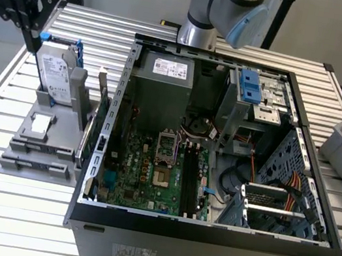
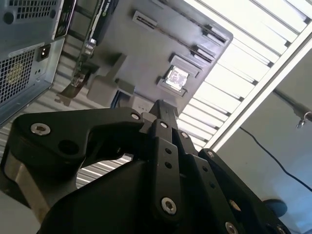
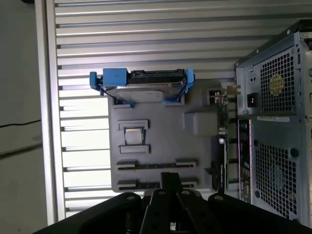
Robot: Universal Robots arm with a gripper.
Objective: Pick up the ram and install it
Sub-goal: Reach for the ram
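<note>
Grey fixture [image 1: 57, 142]: a plastic tray toward the edge of the slatted metal bench [image 1: 96, 28] at the exterior view's left, just beside the computer case [image 1: 203, 243].
Gripper [image 1: 36, 33]: black, hanging above the fixture's far end near the bench's far corner at the exterior view's left. Its tip is close to the top of the hard drive [image 1: 54, 74].
Jaws: drawn together to one narrow tip in both wrist views, with nothing seen between them.
Ram [image 3: 156, 165]: most likely the thin dark strip standing on edge in a long slot at the fixture's near end. I cannot tell for certain.
Hard drive: upright in a blue caddy at the fixture's far end.
Chip [image 1: 40, 123]: flat in a square pocket mid-fixture.
Expansion card [image 1: 96, 121]: on edge along the fixture side nearest the case.
Computer case: lying on its side, open upward, mid-bench and reaching the near edge.
Motherboard [image 1: 144, 169]: green, on the case floor.
Memory slots [image 1: 190, 179]: long and black, beside the processor socket. They look empty.
</note>
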